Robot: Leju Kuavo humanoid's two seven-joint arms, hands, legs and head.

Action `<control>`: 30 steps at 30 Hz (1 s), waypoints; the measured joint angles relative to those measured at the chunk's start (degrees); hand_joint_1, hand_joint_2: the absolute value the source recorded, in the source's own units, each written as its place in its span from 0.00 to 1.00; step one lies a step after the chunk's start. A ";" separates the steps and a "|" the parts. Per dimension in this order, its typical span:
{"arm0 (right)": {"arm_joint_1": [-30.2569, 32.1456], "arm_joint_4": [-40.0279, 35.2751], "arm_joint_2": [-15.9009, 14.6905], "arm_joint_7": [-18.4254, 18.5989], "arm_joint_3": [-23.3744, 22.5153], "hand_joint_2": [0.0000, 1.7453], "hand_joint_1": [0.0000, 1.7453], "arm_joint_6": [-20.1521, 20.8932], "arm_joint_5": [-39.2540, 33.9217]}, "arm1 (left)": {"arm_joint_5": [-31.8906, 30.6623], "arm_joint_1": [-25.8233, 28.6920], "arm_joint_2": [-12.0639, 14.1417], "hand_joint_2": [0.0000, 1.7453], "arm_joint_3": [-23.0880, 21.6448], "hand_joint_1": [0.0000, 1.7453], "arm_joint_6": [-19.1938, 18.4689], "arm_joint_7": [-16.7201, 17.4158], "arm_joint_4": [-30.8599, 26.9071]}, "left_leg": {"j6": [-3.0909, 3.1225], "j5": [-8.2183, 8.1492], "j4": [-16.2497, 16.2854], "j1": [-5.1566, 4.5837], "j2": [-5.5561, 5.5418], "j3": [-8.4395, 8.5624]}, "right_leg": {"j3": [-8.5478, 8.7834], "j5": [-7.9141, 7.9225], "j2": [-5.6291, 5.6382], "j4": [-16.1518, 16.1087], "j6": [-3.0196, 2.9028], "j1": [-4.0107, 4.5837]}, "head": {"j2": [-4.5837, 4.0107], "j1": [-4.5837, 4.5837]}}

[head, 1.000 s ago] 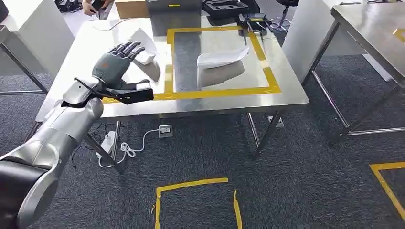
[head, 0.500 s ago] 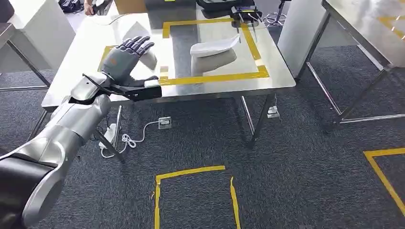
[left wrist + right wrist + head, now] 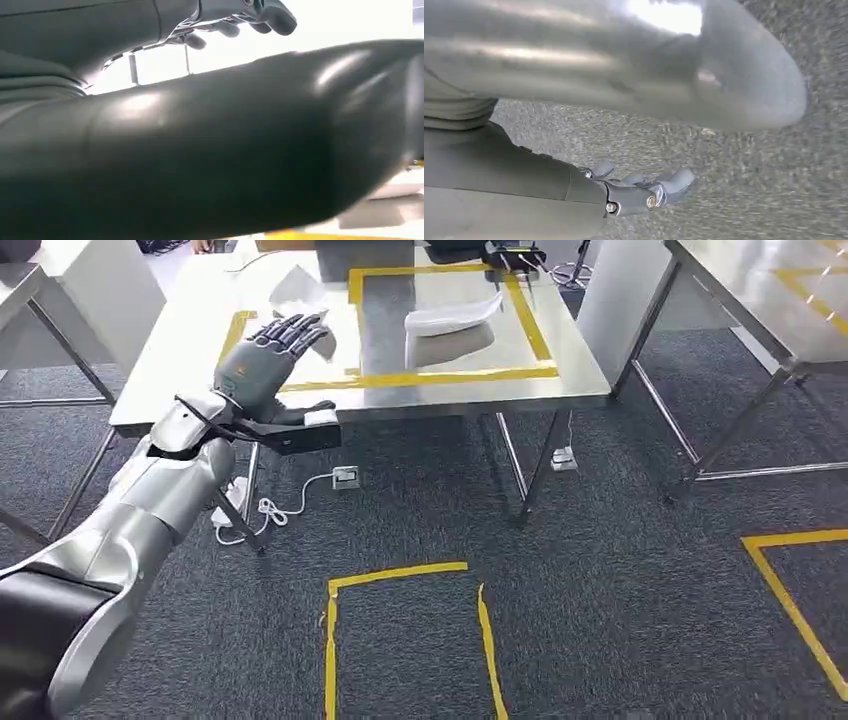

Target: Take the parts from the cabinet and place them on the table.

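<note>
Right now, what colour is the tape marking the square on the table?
Yellow tape, clearest in the head view.

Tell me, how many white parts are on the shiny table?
2. One white part lies inside the yellow tape square; the other sits left of it, beyond the left hand.

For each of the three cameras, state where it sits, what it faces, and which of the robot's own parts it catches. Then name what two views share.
Head view: high on the body, looking forward and down at the steel table, a white part inside its yellow tape square, and carpet; shows the left hand.
Left wrist view: behind the left hand, facing the bright tabletop.
Right wrist view: behind the right hand, facing carpet.
Shared: head and left wrist views both show the left hand.
</note>
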 joint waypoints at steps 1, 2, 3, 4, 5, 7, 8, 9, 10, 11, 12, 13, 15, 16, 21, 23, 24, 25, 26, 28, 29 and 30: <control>0.14 0.00 0.00 0.02 0.00 0.00 0.00 -0.04 0.00 | 0.09 0.03 -0.04 0.00 -0.02 0.00 0.00 0.02 -0.02 | -0.33 0.39 -0.22 -0.06 0.13 0.21 | -0.57 0.76 0.27 0.77 -1.02 0.18 | 0.00 -0.22; 0.20 0.00 0.00 0.06 0.00 0.00 0.00 -0.13 0.00 | 0.13 -0.05 -0.08 0.00 0.00 0.00 0.00 -0.02 -0.02 | -0.61 0.91 -0.24 0.01 0.10 0.22 | -0.66 0.73 0.26 0.54 -1.45 0.18 | 0.00 0.04; 0.25 0.00 0.00 0.09 0.00 0.00 0.00 -0.18 0.00 | 0.15 -0.02 -0.13 0.00 -0.02 0.00 0.00 -0.04 -0.02 | -0.98 1.59 -0.69 0.02 0.08 0.24 | -0.93 1.17 0.23 0.55 -1.96 0.30 | 0.00 0.04; 0.26 0.00 0.00 0.09 0.02 0.00 0.00 -0.17 0.00 | 0.15 0.08 -0.13 0.00 -0.02 0.00 0.00 -0.04 0.02 | -1.41 2.05 -0.83 0.05 0.03 -0.07 | -1.34 2.05 0.11 0.15 -2.56 0.08 | 0.00 0.06; 0.10 0.00 0.02 0.09 0.02 0.00 0.00 -0.17 0.00 | 0.15 0.06 -0.04 0.00 -0.02 0.00 0.00 0.00 0.00 | -1.70 0.28 0.00 0.29 -0.17 -0.68 | -1.94 2.80 -0.18 0.11 -3.11 -0.05 | 0.00 0.04; 0.11 0.00 0.00 0.06 0.00 0.00 0.00 -0.20 0.00 | 0.15 0.05 0.16 0.00 -0.02 0.00 0.00 0.00 0.00 | -2.20 -6.47 6.12 0.30 -0.28 -2.82 | -3.55 4.10 -0.15 0.07 -3.65 -0.06 | 0.00 -0.15; 0.18 0.00 0.00 0.09 0.02 0.00 0.00 -0.20 -0.02 | 0.15 0.08 0.18 0.00 -0.02 0.00 0.00 0.00 0.00 | -2.42 -9.52 10.94 0.29 -0.28 -4.02 | -4.50 4.85 -0.15 0.08 -3.71 -0.02 | 0.00 -0.11; 0.21 0.00 0.00 0.09 0.00 0.00 0.00 -0.20 0.00 | 0.17 0.22 0.20 0.00 -0.02 0.00 0.00 0.00 0.04 | -2.51 -11.40 15.44 0.29 -0.29 -4.86 | -5.56 5.69 -0.16 0.11 -3.72 0.02 | 0.00 -0.13; 0.20 0.00 0.00 0.07 0.02 0.00 0.00 -0.20 0.00 | 0.17 0.36 0.22 0.00 -0.02 0.00 0.00 0.00 0.09 | -2.48 -11.19 17.79 0.29 -0.29 -4.69 | -6.58 6.47 -0.19 0.13 -3.70 0.05 | 0.00 -0.13; 0.20 0.00 0.00 0.06 0.00 0.00 0.00 -0.20 0.00 | 0.17 0.49 0.24 0.00 0.00 0.00 0.00 0.00 0.11 | -2.32 -9.63 17.73 0.29 -0.30 -3.47 | -7.51 7.19 -0.21 0.15 -3.64 0.08 | 0.00 -0.13; 0.20 0.00 0.00 0.06 0.02 0.00 0.00 -0.20 0.00 | 0.17 0.51 0.22 0.00 0.00 0.00 0.00 0.00 0.09 | -2.07 -7.66 15.75 0.28 -0.33 -1.30 | -8.38 7.92 -0.21 0.16 -3.58 0.13 | 0.00 -0.15; 0.19 0.00 0.02 0.06 0.00 0.00 0.00 -0.20 0.00 | 0.17 0.49 0.22 0.00 -0.02 0.00 0.00 0.00 0.02 | -1.63 -6.14 11.85 0.20 -0.35 2.06 | -9.24 8.66 -0.21 0.16 -3.46 0.22 | 0.00 -0.13; 0.20 0.00 0.18 0.06 0.02 0.00 0.00 -0.20 -0.02 | 0.17 0.34 0.13 0.00 -0.02 0.00 0.00 0.00 -0.63 | -0.48 -9.85 0.95 -0.40 -0.42 10.39 | -10.13 9.90 -0.11 0.27 -2.85 0.39 | 0.00 -0.13; 0.24 0.00 0.17 0.02 0.02 0.00 0.00 -0.20 -0.02 | 0.20 0.26 0.05 0.00 -0.02 0.00 0.07 0.00 -0.81 | -0.79 -9.92 0.04 -0.47 -0.38 10.90 | -9.97 10.44 -0.21 0.01 -2.46 0.25 | 0.00 0.09; 0.46 0.00 0.17 0.11 0.00 0.00 0.00 -0.20 -0.02 | 0.26 -0.03 -0.35 0.00 -0.02 0.00 0.07 0.00 -0.72 | 1.49 -6.24 -1.77 -0.30 -0.09 8.93 | -10.85 8.44 -0.05 0.44 -0.84 -0.19 | 0.00 -0.35; 0.41 0.00 0.04 0.09 0.00 0.00 0.00 -0.22 -0.02 | 0.26 -0.02 -0.35 0.00 -0.02 0.00 0.07 0.00 -0.72 | 1.69 -4.52 -1.74 -0.27 -0.10 6.86 | -13.10 1.26 -0.05 8.48 -0.35 -0.27 | 0.00 -0.29; 0.36 0.00 -0.02 0.09 0.00 0.00 0.00 -0.22 -0.02 | 0.26 0.08 -0.35 0.00 -0.02 0.00 0.07 0.00 -0.66 | 1.64 -3.72 -1.68 -0.27 -0.10 5.77 | -14.16 -0.88 -0.05 13.29 -0.13 -0.26 | 0.00 -0.26; 0.35 0.00 -0.02 0.06 0.00 0.00 0.00 -0.22 -0.02 | 0.26 0.21 -0.35 0.00 -0.02 0.00 0.07 0.00 -0.55 | 1.55 -2.99 -1.59 -0.24 -0.10 4.79 | -14.52 -1.20 -0.06 16.55 0.02 -0.28 | 0.00 -0.26; 0.37 0.00 -0.02 0.09 0.00 0.00 0.00 -0.22 -0.02 | 0.26 0.40 -0.35 0.00 -0.02 0.00 0.07 0.00 -0.46 | 1.41 -2.29 -1.51 -0.18 -0.08 3.77 | -13.77 0.12 -0.07 17.44 0.12 -0.32 | 0.00 -0.24; 0.39 0.00 -0.02 0.09 0.00 0.00 0.00 -0.22 -0.02 | 0.26 0.60 -0.33 0.00 -0.02 0.00 0.07 -0.02 -0.46 | 0.94 -1.08 -1.06 0.02 -0.06 1.83 | -8.36 3.77 -0.10 11.94 0.24 -0.44 | 0.00 -0.24; 0.30 0.00 -0.04 0.09 0.00 0.00 0.00 -0.22 -0.02 | 0.26 0.55 -0.33 0.00 -0.02 0.00 0.07 0.00 -0.50 | 0.62 -0.62 -0.60 0.11 -0.06 1.04 | -4.18 3.93 -0.13 6.65 0.26 -0.53 | 0.00 -0.24; 0.11 0.00 -0.04 0.09 0.00 1.00 0.00 -0.22 -0.02 | 0.26 0.53 -0.37 1.00 -0.02 0.00 0.07 -0.02 -0.68 | 0.21 -0.29 -0.24 0.00 -0.04 0.53 | -0.93 0.79 -0.13 1.62 0.17 -0.47 | 0.00 -0.15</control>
